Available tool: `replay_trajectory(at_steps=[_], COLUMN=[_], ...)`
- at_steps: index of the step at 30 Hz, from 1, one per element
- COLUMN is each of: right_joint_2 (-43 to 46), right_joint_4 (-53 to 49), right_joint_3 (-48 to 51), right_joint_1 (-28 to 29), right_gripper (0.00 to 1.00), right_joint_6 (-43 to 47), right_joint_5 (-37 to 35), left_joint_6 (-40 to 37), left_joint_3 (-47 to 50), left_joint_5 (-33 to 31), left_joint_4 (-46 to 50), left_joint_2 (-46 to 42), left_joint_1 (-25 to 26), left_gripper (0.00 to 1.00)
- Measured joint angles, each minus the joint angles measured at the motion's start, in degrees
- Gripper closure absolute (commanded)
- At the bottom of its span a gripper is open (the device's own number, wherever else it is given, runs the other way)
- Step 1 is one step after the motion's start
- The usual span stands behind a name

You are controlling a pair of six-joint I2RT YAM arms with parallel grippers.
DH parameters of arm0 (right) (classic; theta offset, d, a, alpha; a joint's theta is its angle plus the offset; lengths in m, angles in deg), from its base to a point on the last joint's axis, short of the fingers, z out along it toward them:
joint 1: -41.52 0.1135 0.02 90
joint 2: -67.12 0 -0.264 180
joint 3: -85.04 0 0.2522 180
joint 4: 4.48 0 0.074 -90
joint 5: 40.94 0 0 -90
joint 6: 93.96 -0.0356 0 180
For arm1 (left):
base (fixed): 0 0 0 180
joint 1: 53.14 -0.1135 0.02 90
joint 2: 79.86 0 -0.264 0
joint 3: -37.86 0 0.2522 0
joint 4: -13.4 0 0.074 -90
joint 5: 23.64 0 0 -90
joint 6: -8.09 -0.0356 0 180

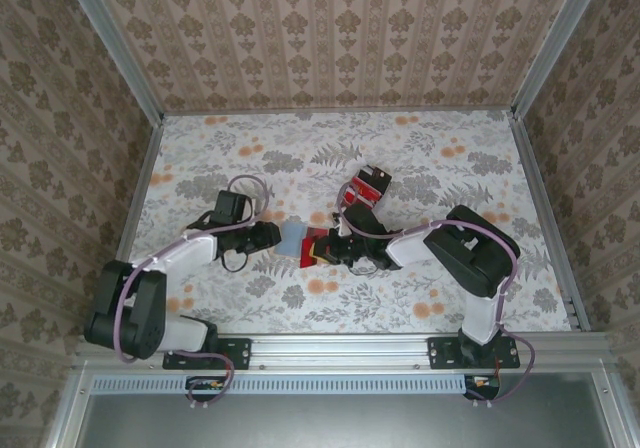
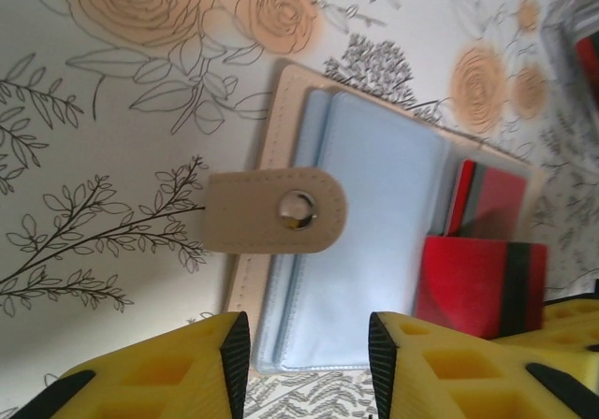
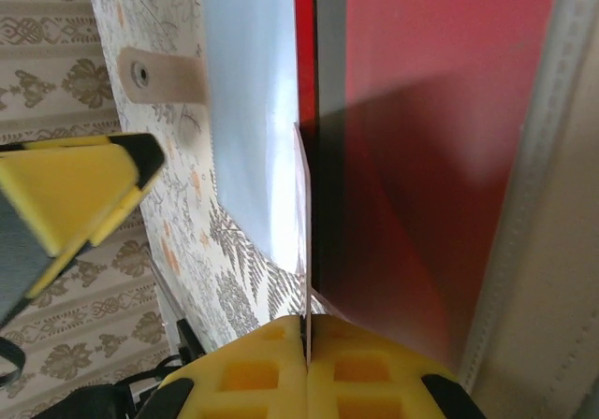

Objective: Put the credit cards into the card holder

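The card holder [image 1: 292, 238] lies open on the floral table, tan-bordered with pale blue sleeves [image 2: 374, 223] and a tan snap strap [image 2: 276, 210]. Red credit cards with a dark stripe [image 2: 479, 274] rest at its right side. My left gripper [image 2: 309, 363] is open, and its fingertips straddle the near edge of the blue sleeve; from above, the left gripper [image 1: 276, 236] is at the holder's left. My right gripper [image 3: 307, 333] is shut on a thin red card seen edge-on [image 3: 306, 232], over a red card [image 3: 421, 138] on the holder. From above, the right gripper [image 1: 332, 250] meets the holder's right side.
A separate cluster of red and black cards [image 1: 368, 185] lies behind the right gripper, toward mid-table. Patterned walls with metal rails [image 1: 130, 168] close in the table on three sides. The right arm's elbow [image 1: 470, 248] stands to the right of the holder.
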Motion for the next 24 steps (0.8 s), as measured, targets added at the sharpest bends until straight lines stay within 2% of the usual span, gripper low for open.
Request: replay_trajectory(at_steps=[5, 13, 24], right_joint_2=[-1.27, -4.42, -5.25], right_joint_4=[2.12, 4.48, -1.66], right_joint_3=[-0.2, -2.36, -8.39], right_joint_1=[0.0, -0.26, -1.18], right_gripper=[1.0, 1.0, 0.99], right_joint_6=[-1.11, -1.42, 2.1], right_joint_5=[-0.17, 0.09, 1.2], left_joint_6=[-1.05, -1.86, -1.9], left_joint_3=[-1.81, -1.9, -1.79], left_joint_5=[0.11, 0.87, 1.29], left_joint_4=[0.42, -0.22, -2.54], left_joint_2=[3.58, 5.29, 7.34], left_joint_1=[0.0, 0.0, 0.0], left_gripper=[0.61, 0.78, 0.82])
